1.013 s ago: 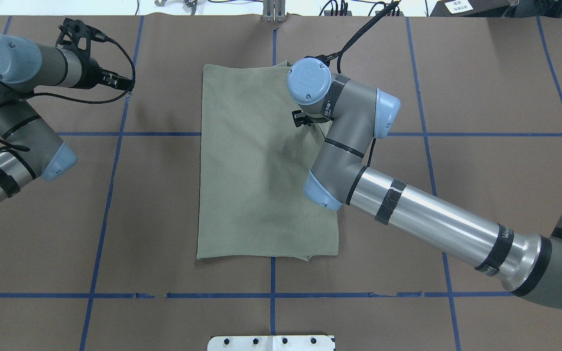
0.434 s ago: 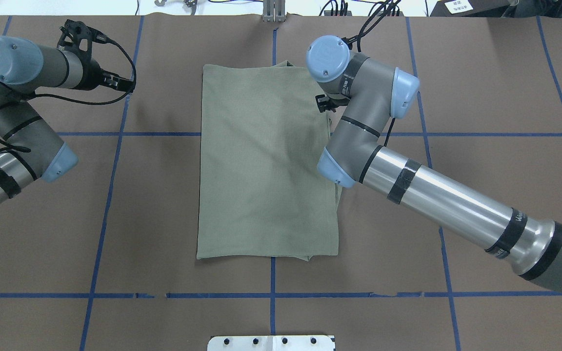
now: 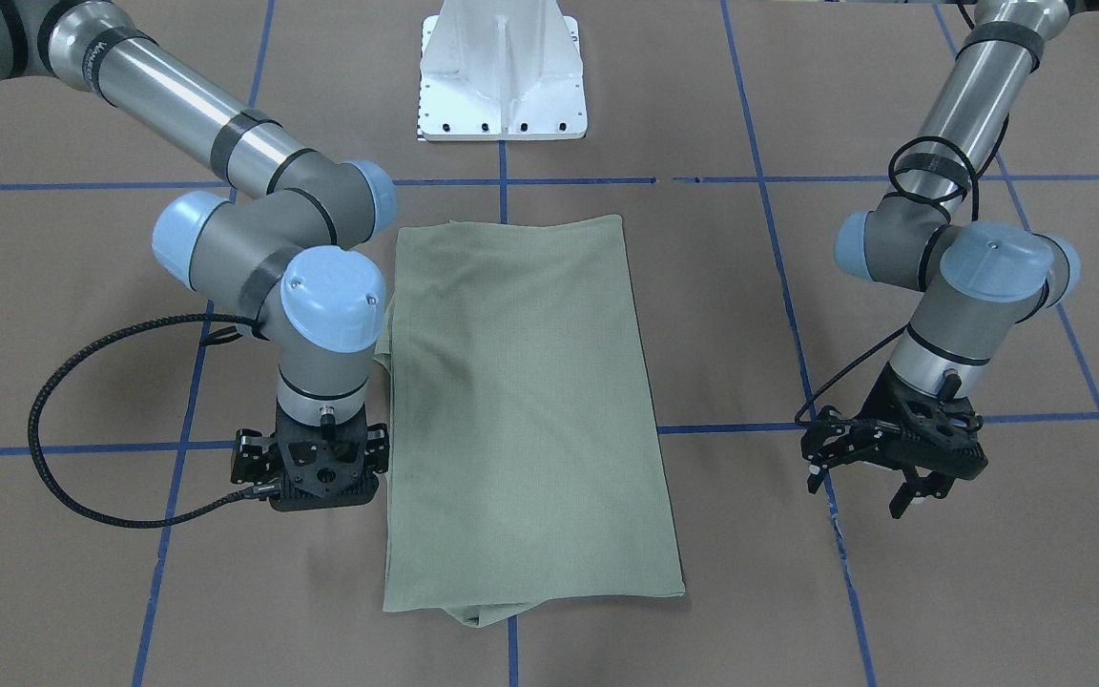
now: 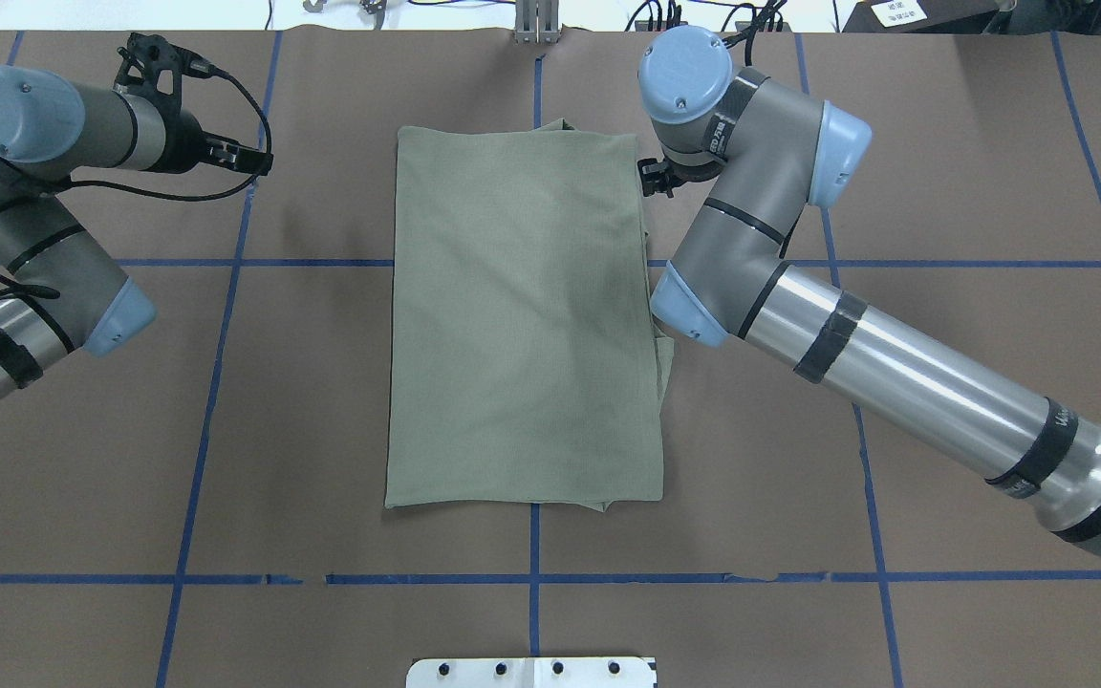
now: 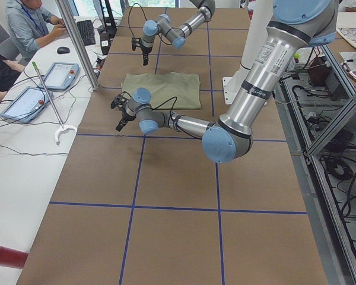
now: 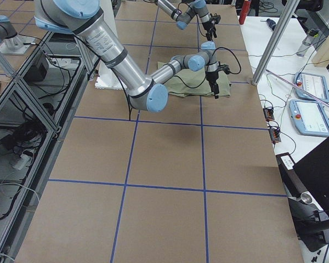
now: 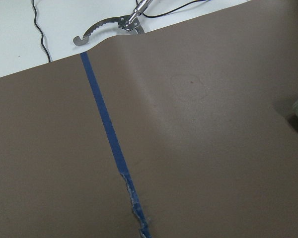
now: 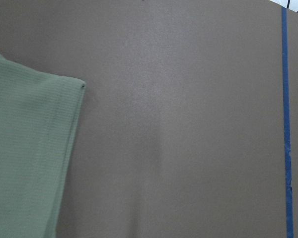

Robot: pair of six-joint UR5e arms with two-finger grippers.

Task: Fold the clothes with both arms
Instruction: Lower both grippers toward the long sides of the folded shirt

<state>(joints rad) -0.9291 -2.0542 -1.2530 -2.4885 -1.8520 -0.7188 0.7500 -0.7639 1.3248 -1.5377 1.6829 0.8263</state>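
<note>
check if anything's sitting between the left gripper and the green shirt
Nothing visible is. Between the left gripper and the shirt there is only bare brown table, crossed by flat blue tape lines. The right gripper is on the shirt's opposite side, close beside its edge.
</note>
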